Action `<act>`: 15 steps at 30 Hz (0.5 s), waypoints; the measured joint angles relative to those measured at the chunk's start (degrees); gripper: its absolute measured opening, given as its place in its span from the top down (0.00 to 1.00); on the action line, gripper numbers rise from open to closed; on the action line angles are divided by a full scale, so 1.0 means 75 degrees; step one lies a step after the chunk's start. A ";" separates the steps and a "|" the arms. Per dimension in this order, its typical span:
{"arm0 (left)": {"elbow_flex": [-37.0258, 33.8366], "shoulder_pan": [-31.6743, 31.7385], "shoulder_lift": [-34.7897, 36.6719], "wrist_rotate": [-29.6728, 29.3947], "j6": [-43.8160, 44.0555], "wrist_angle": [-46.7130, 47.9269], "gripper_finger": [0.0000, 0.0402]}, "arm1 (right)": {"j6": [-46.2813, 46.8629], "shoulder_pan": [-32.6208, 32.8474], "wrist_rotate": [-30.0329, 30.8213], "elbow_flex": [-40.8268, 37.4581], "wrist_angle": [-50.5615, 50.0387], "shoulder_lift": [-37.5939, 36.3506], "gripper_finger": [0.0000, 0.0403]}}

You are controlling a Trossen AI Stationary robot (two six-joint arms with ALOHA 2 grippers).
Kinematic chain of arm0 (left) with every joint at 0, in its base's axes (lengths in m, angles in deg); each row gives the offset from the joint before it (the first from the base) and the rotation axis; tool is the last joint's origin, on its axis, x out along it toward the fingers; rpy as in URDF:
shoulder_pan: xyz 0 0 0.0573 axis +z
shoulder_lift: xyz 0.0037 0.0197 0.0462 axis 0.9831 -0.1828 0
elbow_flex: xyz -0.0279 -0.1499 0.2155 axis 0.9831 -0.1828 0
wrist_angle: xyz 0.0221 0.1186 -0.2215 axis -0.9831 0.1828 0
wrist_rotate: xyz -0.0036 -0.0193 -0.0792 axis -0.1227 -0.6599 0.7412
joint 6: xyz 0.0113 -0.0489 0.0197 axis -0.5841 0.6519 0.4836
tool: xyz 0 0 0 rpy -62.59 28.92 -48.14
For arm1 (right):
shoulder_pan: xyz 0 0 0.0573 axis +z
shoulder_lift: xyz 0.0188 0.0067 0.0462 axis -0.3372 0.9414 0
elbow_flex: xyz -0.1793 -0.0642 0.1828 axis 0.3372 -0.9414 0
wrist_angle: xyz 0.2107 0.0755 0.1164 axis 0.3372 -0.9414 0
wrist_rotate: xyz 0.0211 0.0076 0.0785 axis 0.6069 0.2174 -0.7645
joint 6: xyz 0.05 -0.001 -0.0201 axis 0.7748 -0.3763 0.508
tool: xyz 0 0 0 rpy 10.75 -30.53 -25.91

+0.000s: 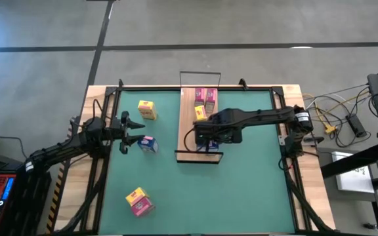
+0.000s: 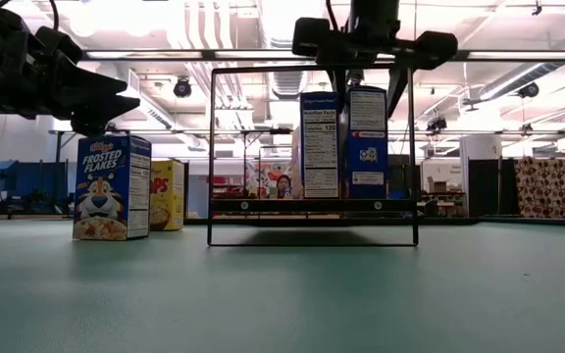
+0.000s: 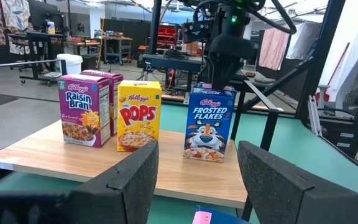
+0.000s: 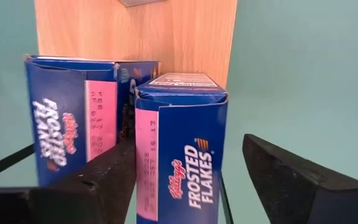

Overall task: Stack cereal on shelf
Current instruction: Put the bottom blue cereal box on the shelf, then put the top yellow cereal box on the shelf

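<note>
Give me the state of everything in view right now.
right gripper: open, fingers either side of a shelved Frosted Flakes box.
left gripper: open, empty, above the table.
shelf: holds five upright boxes.
blue table box: upright, off shelf.
yellow table box: upright, off shelf.
yellow and pink pair: on table, not shelved.

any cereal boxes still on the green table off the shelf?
Yes: the high view shows a yellow box, a blue box and a yellow-pink pair on the green table, left of the shelf.
</note>
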 joint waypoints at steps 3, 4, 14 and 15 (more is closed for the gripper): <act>0.0000 0.0001 -0.0003 0.0002 0.0001 0.0001 0.49 | -0.0004 0.0000 0.0001 0.0000 -0.0081 -0.0124 0.29; 0.0000 0.0000 -0.0003 0.0002 0.0002 0.0000 0.49 | -0.0009 0.0000 0.0003 0.0000 -0.0095 -0.0166 0.28; 0.0000 0.0000 -0.0003 0.0000 0.0001 0.0001 0.49 | -0.0675 0.0000 0.0023 0.0006 -0.0164 -0.0661 0.27; 0.0000 0.0001 -0.0002 0.0002 0.0002 -0.0002 0.49 | -0.0792 0.0000 0.0047 0.0006 -0.0211 -0.0743 0.28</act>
